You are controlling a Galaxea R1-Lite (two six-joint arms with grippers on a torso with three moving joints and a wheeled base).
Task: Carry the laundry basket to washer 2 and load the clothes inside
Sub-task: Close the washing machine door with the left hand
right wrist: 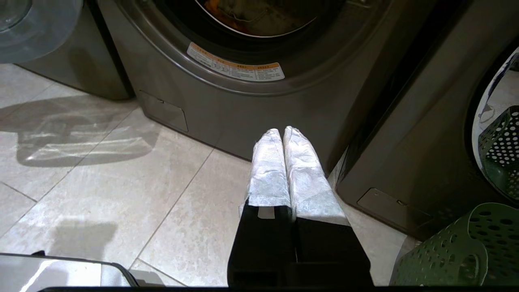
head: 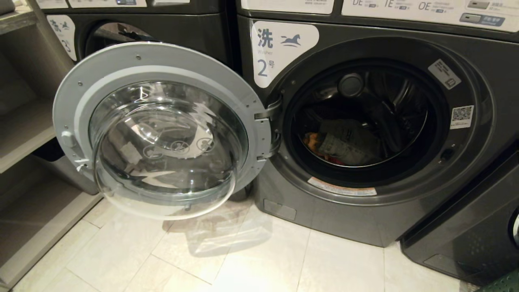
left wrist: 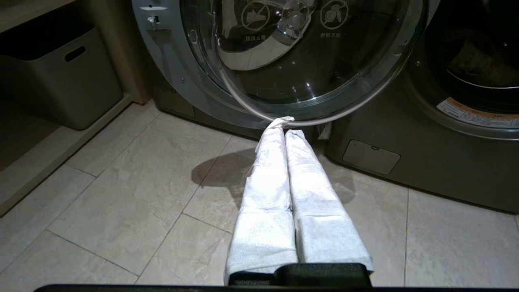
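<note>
Dark grey washer 2 [head: 365, 134] stands with its glass door [head: 162, 134] swung wide, the clothes [head: 344, 146] heaped inside the drum. Both the left gripper [left wrist: 285, 126] and right gripper [right wrist: 282, 134] hang low above the tiled floor [right wrist: 121, 182], white-wrapped fingers pressed together, holding nothing. Beside the right one sits the laundry basket [right wrist: 458, 251].

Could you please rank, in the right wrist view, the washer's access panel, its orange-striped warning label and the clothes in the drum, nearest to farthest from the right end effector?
From the right end effector:
1. Access panel, low on washer 2's front.
2. Orange-striped warning label, on the door-opening rim.
3. Clothes, inside the drum.
</note>
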